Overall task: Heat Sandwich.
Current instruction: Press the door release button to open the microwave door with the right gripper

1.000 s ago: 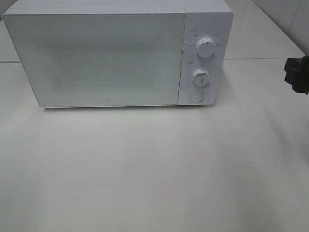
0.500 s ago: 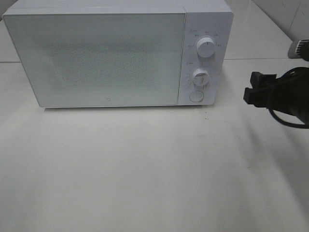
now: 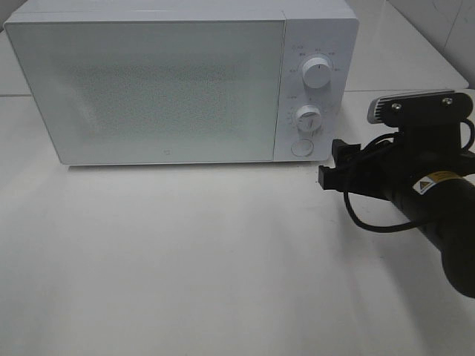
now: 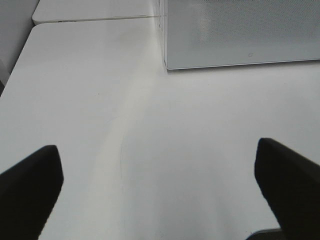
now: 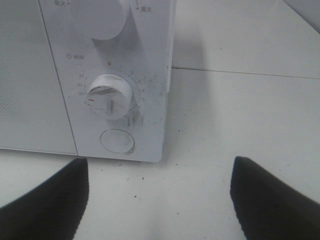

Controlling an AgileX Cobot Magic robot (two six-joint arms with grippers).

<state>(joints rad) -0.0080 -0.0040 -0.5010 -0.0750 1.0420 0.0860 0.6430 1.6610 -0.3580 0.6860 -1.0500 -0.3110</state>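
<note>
The right gripper (image 3: 331,162) has its jaws apart and holds nothing. It hangs above the table (image 3: 185,259), just beside the round button (image 3: 300,147) of the microwave (image 3: 326,30). The left gripper (image 4: 160,185) is also spread wide and empty, over the table near the microwave's other end. The door (image 3: 148,89) is closed. The sandwich cannot be seen in any view.

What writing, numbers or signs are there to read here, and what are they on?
Nothing reads clearly enough to quote.
Microwave panel, beside the upper knob: Chinese characters, blurred.
Around the lower knob: tiny scale numbers, unreadable.
Microwave door: a small logo, too small.
Right arm: yellow label with a warning triangle, words unreadable.
</note>
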